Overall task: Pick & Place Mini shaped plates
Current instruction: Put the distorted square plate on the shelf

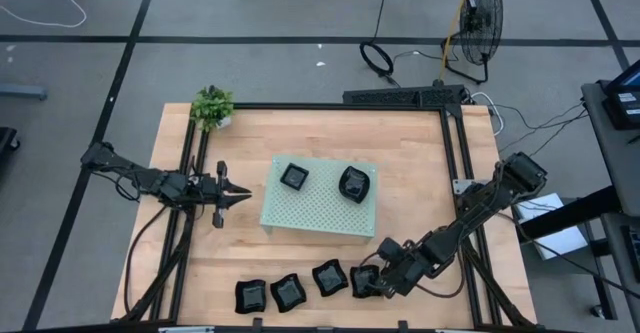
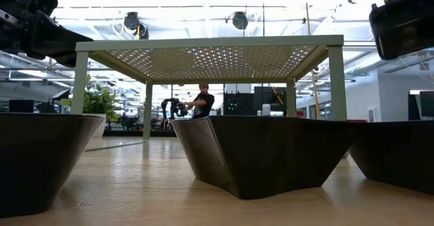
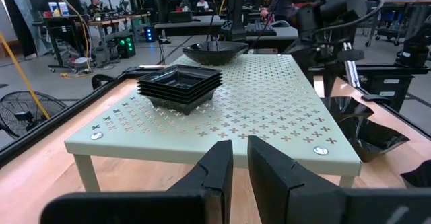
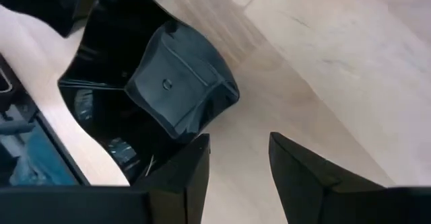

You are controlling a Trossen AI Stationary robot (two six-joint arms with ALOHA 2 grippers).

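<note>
Several glossy black mini shaped plates lie in a row on the wood near the table's front edge (image 1: 288,292). My right gripper (image 1: 370,283) hangs open, tilted down, over the rightmost plate (image 1: 362,275). In the right wrist view that wavy-edged plate (image 4: 178,89) lies to one side of my right gripper (image 4: 239,140), with bare wood in the gap. Square dishes (image 1: 294,177) and a rounded dish (image 1: 354,184) sit on the pale green board (image 1: 320,213). My left gripper (image 1: 244,190) waits left of the board, level, fingers (image 3: 222,160) closed to a slit, holding nothing. My right gripper has one fingertip (image 4: 202,146) right beside the outer wall (image 4: 202,120) of the rightmost plate, coming from above at a slant. I cannot tell whether it touches. The plate rests flat on the table.
A small potted plant (image 1: 212,106) stands at the table's far left corner. Black frame rails (image 1: 455,163) run along the table's sides and far edge. Bare wood lies between the board and the plate row. A person (image 2: 202,102) stands far off in the room.
</note>
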